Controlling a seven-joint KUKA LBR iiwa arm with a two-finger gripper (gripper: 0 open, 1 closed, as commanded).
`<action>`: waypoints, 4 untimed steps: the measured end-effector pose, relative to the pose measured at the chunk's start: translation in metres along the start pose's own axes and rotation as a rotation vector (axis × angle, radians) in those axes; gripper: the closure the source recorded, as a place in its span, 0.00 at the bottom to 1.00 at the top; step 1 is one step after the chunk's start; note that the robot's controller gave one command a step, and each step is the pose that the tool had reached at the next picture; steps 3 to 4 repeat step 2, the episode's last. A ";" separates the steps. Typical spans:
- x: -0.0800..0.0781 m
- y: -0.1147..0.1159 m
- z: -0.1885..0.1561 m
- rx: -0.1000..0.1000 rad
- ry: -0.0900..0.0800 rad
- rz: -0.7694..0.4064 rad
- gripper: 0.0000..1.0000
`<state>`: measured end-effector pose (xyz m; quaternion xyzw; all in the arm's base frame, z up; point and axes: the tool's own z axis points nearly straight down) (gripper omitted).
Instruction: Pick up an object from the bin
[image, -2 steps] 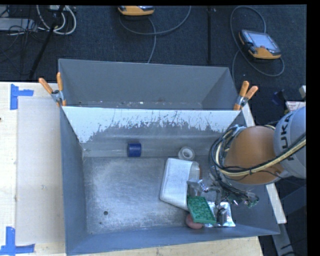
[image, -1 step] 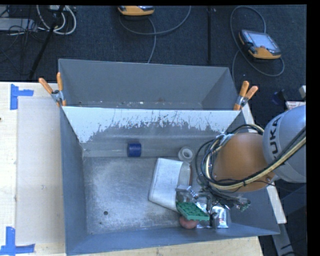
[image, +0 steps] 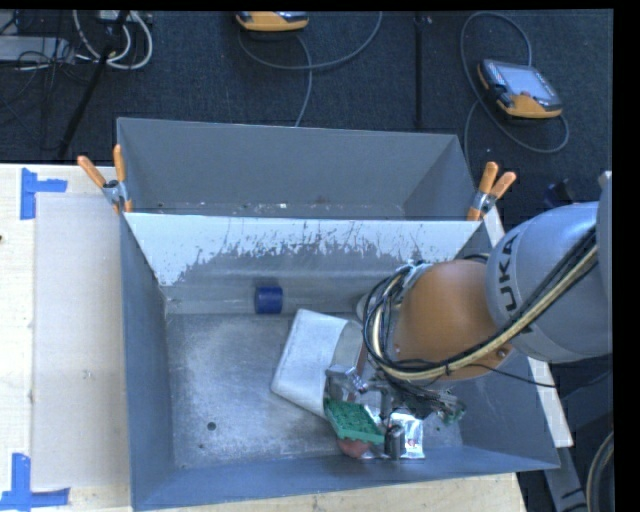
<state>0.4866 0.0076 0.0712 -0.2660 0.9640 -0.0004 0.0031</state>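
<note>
My gripper (image: 356, 384) is low in the bin's front right part, its metal body showing just under the arm's orange cover. It hangs over the right edge of a white flat pad (image: 308, 362) that lies tilted on the bin floor. Just in front of the gripper lies a green patterned item (image: 349, 419), with a small reddish thing (image: 354, 449) below it. To their right is a shiny silver wrapper (image: 405, 438) by the front wall. I see nothing held.
A small blue cylinder (image: 267, 298) lies apart at the foot of the back wall. The bin's left half has bare floor. The arm and its cables cover the right side of the bin.
</note>
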 end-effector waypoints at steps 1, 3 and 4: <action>0.000 0.000 0.000 0.000 0.001 -0.003 1.00; -0.009 -0.010 -0.145 0.001 -0.001 0.000 1.00; -0.009 -0.010 -0.145 0.001 -0.001 0.000 1.00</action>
